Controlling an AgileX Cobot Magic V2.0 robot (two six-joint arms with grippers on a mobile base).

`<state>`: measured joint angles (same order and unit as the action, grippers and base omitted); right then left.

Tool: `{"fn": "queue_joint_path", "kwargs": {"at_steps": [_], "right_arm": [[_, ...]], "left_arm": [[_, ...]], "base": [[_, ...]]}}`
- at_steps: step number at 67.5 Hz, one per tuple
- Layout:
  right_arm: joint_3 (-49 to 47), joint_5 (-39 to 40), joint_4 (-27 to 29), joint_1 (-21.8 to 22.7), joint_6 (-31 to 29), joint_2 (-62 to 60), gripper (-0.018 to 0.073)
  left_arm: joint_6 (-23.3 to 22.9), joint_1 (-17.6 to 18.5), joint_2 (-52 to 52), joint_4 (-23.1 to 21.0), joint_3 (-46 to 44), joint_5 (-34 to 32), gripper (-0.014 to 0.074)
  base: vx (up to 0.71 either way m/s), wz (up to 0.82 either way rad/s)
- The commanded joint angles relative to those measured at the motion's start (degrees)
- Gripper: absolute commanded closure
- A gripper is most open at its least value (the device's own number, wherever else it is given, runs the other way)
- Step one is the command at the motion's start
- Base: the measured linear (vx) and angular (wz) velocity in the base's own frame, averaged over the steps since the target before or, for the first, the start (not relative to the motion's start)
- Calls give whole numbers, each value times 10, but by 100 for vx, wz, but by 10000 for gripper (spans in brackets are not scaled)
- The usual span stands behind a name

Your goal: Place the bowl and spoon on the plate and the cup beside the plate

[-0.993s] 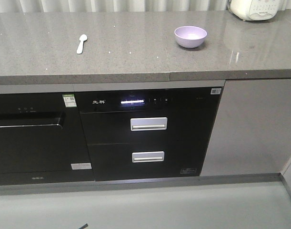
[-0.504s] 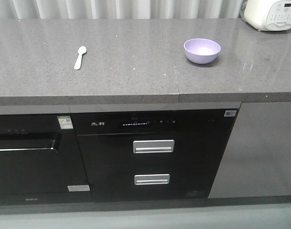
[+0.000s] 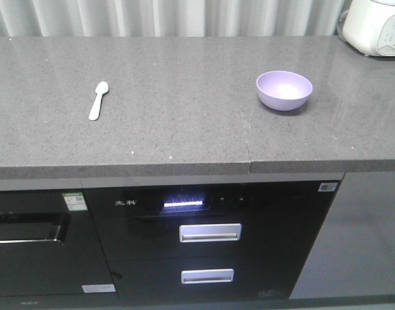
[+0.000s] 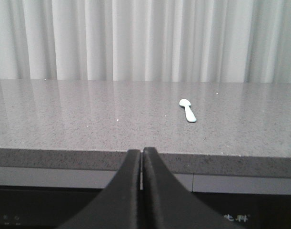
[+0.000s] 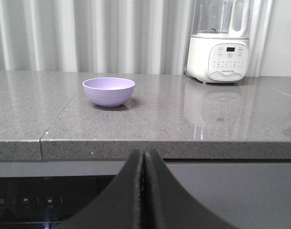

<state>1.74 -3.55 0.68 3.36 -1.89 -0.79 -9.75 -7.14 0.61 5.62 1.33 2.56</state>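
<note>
Closed and empty on both sides.
The left fingers (image 4: 132,176) press together, spoon (image 4: 187,110) lying on the surface (image 4: 64,124) beyond them, to the right; the right fingers (image 5: 134,176) likewise, bowl (image 5: 109,91) beyond, slightly left.

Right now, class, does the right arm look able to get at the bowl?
Probably yes: only bare counter lies between the shut right end effector and the bowl; nothing stands in the way.

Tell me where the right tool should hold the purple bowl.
Probably the near rim of the bowl, from above, one finger inside and one outside: it stands upright and open, and its round wall narrows downward, so a side grip may slip. The right tool, now shut, must open first.
</note>
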Motion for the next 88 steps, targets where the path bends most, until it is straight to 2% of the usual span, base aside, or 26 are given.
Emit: {"fn": "queue_joint_path", "kwargs": {"at_steps": [1, 88], "right_arm": [[0, 39, -3, 3, -3, -2, 562], [0, 39, -3, 3, -3, -2, 562]], "left_arm": [[-7, -1, 8, -4, -11, -40, 603], [-7, -1, 8, -4, -11, -40, 603]], "base": [[21, 1], [17, 1]]}}
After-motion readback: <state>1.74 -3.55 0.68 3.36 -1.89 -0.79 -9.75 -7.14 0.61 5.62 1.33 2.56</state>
